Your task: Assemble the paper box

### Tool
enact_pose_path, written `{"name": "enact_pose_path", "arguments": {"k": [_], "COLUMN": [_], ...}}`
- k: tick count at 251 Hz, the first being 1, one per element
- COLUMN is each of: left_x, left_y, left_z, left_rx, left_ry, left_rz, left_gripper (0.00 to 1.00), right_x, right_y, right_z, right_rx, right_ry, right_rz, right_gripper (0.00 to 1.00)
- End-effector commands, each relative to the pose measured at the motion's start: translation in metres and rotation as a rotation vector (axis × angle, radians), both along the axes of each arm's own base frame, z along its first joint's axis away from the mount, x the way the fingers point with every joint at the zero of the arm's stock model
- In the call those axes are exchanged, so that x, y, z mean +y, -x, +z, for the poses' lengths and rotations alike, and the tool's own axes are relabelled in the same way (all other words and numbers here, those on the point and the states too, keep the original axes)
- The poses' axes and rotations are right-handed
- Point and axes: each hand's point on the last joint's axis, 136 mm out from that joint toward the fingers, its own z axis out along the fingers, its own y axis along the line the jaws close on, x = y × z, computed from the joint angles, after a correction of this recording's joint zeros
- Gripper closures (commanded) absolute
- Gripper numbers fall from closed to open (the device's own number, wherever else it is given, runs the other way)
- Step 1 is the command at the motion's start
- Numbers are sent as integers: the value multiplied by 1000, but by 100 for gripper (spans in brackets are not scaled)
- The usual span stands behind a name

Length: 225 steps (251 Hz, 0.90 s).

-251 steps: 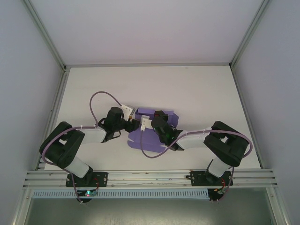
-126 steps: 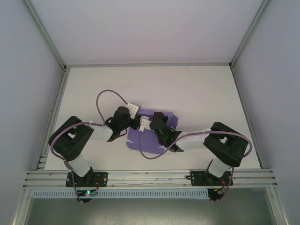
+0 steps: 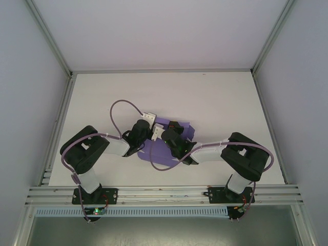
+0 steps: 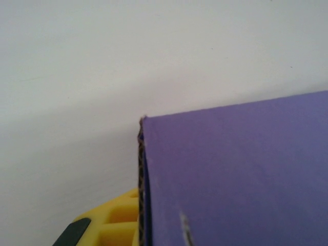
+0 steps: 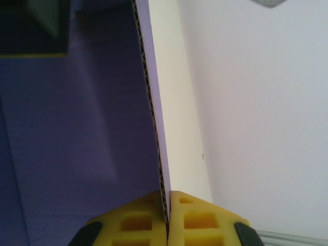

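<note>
- Meeting over the paper box [image 3: 185, 130] in the top view, the left end effector [image 3: 146, 134] comes at it from the left and the right end effector [image 3: 168, 134] from the right, the two just beside each other.
- The box is a partly flat purple sheet, mid-bench nearer the arms than the far edge. Its long axis runs from near-left to far-right, and both arms cover its middle, so neither is clearly the nearer.
- The bench [image 3: 230, 97] is plain white and bare all round the sheet, with plenty of room toward the far edge. A cable [image 3: 156, 165] from the right arm loops over the sheet's near edge.
- In the left wrist view, a purple panel [image 4: 236, 179] stands on edge with its cut edge running straight up from the bottom. A yellow pad [image 4: 110, 225] sits touching its left side. The other pad is hidden behind the panel, so I cannot tell whether this end effector is clenched.
- In the right wrist view, the right end effector [image 5: 168, 197] is clenched on a panel edge, one yellow pad on each face. The panel [image 5: 77, 128] runs straight away from the pads, purple face to the left and pale face to the right, with bare bench [image 5: 266, 128] beyond.
- My judgement is that the next fold turns about this gripped upright panel, and the open bench to its right gives it room.
</note>
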Motion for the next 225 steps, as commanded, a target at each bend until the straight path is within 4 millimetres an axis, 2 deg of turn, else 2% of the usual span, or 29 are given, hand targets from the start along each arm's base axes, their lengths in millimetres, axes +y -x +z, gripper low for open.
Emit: {"name": "enact_pose_path", "arguments": {"k": [1, 14, 25, 47, 102, 142, 194, 225], "left_x": [35, 31, 28, 24, 24, 31, 32, 24], "left_y": [-17, -14, -10, -1, 20, 29, 20, 8], "left_z": [-1, 1, 1, 5, 18, 15, -1, 0], "left_rx": [-28, -17, -4, 9, 43, 58, 78, 58], "left_ry": [-26, -22, -18, 7, 48, 26, -16, 1], "left_rz": [202, 171, 146, 106, 49, 42, 72, 76], "left_gripper": [100, 83, 63, 52, 47, 46, 57, 61], "right_x": [0, -1, -1, -2, -1, -3, 2, 4], "right_y": [11, 11, 10, 9, 8, 7, 8, 11], "right_z": [-24, -25, -25, -26, -27, -27, -27, -30], "right_rx": [73, 72, 70, 71, 78, 83, 96, 118], "right_ry": [5, 6, 8, 11, 10, 8, -16, -20], "right_rz": [-1, -6, -10, -18, -25, -31, -10, 7], "right_gripper": [100, 100, 100, 100, 100, 100, 100, 100]}}
